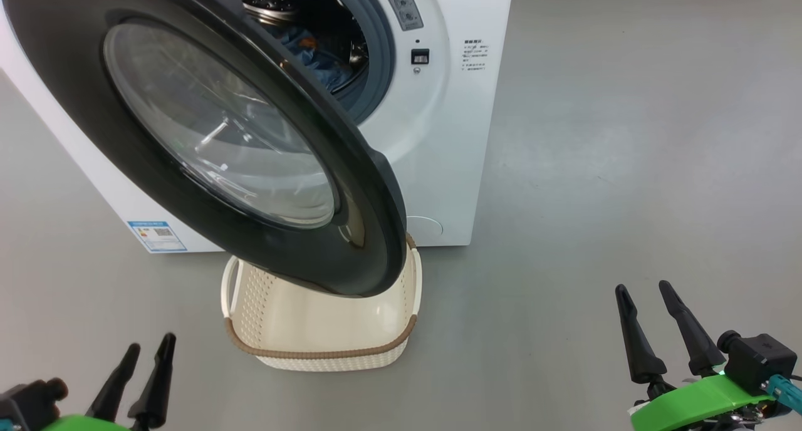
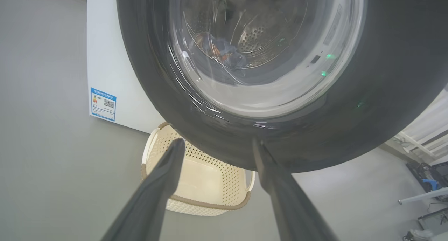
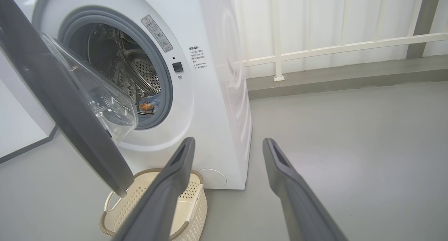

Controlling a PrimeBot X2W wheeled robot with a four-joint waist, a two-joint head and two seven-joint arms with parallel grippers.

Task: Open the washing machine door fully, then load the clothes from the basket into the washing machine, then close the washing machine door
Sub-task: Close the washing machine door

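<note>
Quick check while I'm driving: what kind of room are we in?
Probably a bare laundry test area, not a furnished home: white washing machine on plain grey floor, basket before it, white wall with a rail beside.

Grey floor point(image 1: 626, 136) meets a white railing point(image 3: 332, 49) before a pale panelled wall point(image 3: 315, 16).

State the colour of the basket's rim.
Brown; the basket's rim shows best in the head view.
</note>
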